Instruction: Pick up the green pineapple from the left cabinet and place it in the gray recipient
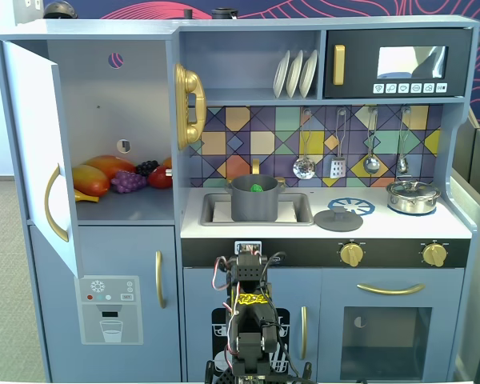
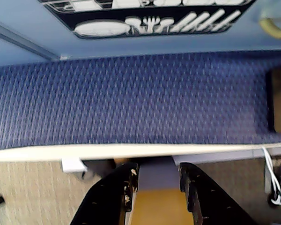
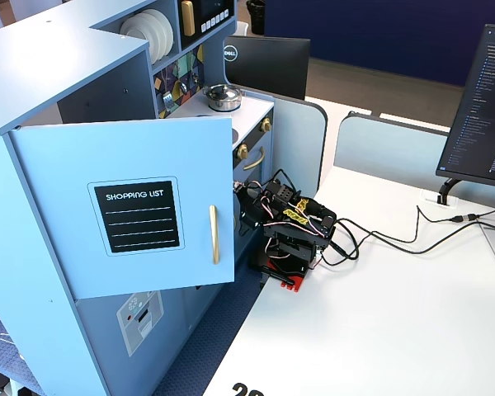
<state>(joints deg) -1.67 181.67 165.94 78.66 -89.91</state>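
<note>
The green pineapple [image 1: 258, 188] lies inside the gray recipient [image 1: 253, 206], which stands in the sink; only its green top shows over the rim. The left cabinet [image 1: 104, 104] stands with its door [image 1: 34, 152] swung open; the door also shows in a fixed view [image 3: 132, 214]. The arm [image 1: 248, 320] is folded low in front of the kitchen, far from the pot, and shows from the side too [image 3: 293, 235]. In the wrist view my gripper [image 2: 157, 172] points down at the blue carpet edge, jaws apart with nothing between them.
Yellow-orange fruits [image 1: 92, 180], purple grapes [image 1: 128, 182] and a red fruit [image 1: 160, 177] lie on the cabinet shelf. A silver lidded pot [image 1: 412, 196] and a gray lid [image 1: 338, 219] sit on the counter. A monitor [image 3: 483, 107] and cables [image 3: 396, 239] are on the white table.
</note>
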